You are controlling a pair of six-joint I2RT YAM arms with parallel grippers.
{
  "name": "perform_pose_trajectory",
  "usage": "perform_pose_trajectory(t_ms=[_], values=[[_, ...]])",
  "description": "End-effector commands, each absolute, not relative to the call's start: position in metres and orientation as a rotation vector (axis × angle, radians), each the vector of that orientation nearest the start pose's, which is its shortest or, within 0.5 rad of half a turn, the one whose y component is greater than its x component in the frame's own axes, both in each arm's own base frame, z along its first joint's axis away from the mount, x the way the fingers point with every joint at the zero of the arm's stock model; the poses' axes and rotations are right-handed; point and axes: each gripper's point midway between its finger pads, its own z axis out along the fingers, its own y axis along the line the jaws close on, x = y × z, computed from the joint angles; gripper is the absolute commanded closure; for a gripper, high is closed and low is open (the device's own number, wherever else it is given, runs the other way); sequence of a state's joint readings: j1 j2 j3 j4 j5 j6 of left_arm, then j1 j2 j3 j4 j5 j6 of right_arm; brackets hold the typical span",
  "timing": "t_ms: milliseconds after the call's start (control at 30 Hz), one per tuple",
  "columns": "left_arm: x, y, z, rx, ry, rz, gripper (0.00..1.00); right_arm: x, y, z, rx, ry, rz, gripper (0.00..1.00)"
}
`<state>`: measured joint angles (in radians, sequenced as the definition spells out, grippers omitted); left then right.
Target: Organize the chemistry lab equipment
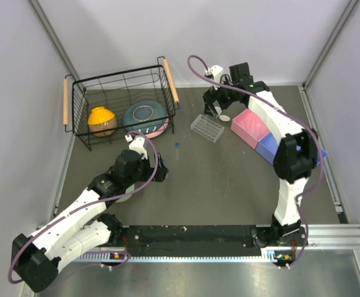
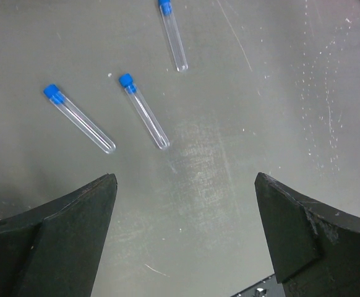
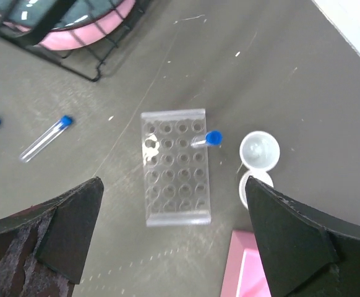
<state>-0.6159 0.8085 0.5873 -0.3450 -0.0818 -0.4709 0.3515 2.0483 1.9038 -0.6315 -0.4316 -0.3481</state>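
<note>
A clear tube rack (image 3: 175,185) lies flat on the dark table, also seen from above (image 1: 206,128). One blue-capped tube (image 3: 212,138) leans in a hole at its far right corner. Two white cups (image 3: 260,150) sit touching just right of the rack. My right gripper (image 3: 172,181) hangs open above the rack with nothing between its fingers. Two more tubes (image 3: 45,137) lie loose to the left. My left gripper (image 2: 185,179) stands open above bare table, short of three loose blue-capped tubes (image 2: 144,112). In the top view only one tube (image 1: 177,149) shows plainly.
A black wire basket (image 1: 121,80) at the back left holds an orange bowl (image 1: 102,120) and a blue bowl (image 1: 145,116) on a pink one. A pink box (image 1: 249,127) and a blue box (image 1: 270,147) lie right of the rack. Grey walls close in both sides.
</note>
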Motion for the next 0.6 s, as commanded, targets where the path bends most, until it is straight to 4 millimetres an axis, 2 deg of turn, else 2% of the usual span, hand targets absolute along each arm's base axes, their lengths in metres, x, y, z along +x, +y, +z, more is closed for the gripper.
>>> perform_pose_trajectory(t_ms=[0, 33, 67, 100, 133, 167, 200, 267, 300, 333, 367, 400, 467, 500, 567], values=[[0.228, -0.174, 0.156, 0.021, 2.205, -0.617, 0.01, 0.443, 0.236, 0.242, -1.052, 1.926, 0.475, 0.01], [0.227, -0.174, 0.155, 0.004, 2.218, -0.622, 0.01, 0.432, 0.231, 0.229, -1.063, 1.956, 0.476, 0.01], [0.227, -0.174, 0.153, -0.007, 2.229, -0.621, 0.01, 0.420, 0.225, 0.246, -1.065, 1.919, 0.457, 0.01], [0.227, -0.175, 0.152, -0.026, 2.238, -0.627, 0.01, 0.412, 0.222, 0.247, -1.067, 1.917, 0.455, 0.01], [0.228, -0.174, 0.151, -0.042, 2.245, -0.626, 0.01, 0.399, 0.218, 0.233, -1.080, 1.948, 0.465, 0.01], [0.229, -0.174, 0.146, -0.056, 2.264, -0.614, 0.01, 0.390, 0.215, 0.236, -1.086, 1.939, 0.464, 0.01], [0.233, -0.171, 0.145, -0.102, 2.266, -0.593, 0.01, 0.371, 0.210, 0.235, -1.095, 1.934, 0.480, 0.01], [0.238, -0.169, 0.135, -0.142, 2.314, -0.537, 0.02, 0.352, 0.204, 0.237, -1.110, 1.913, 0.487, 0.01], [0.240, -0.165, 0.132, -0.169, 2.330, -0.500, 0.02, 0.334, 0.199, 0.237, -1.114, 1.904, 0.493, 0.01], [0.242, -0.163, 0.120, -0.176, 2.381, -0.449, 0.02, 0.326, 0.196, 0.236, -1.115, 1.902, 0.492, 0.01], [0.243, -0.163, 0.123, -0.176, 2.403, -0.422, 0.02, 0.319, 0.192, 0.233, -1.108, 1.909, 0.494, 0.01], [0.246, -0.160, 0.121, -0.183, 2.416, -0.386, 0.02, 0.302, 0.186, 0.230, -1.106, 1.903, 0.511, 0.01], [0.248, -0.158, 0.114, -0.187, 2.455, -0.332, 0.02, 0.288, 0.176, 0.226, -1.075, 1.913, 0.530, 0.01], [0.250, -0.156, 0.112, -0.193, 2.457, -0.316, 0.02, 0.273, 0.172, 0.219, -1.069, 1.914, 0.558, 0.01], [0.252, -0.152, 0.110, -0.208, 2.452, -0.278, 0.02, 0.263, 0.159, 0.214, -1.023, 1.924, 0.573, 0.01]])
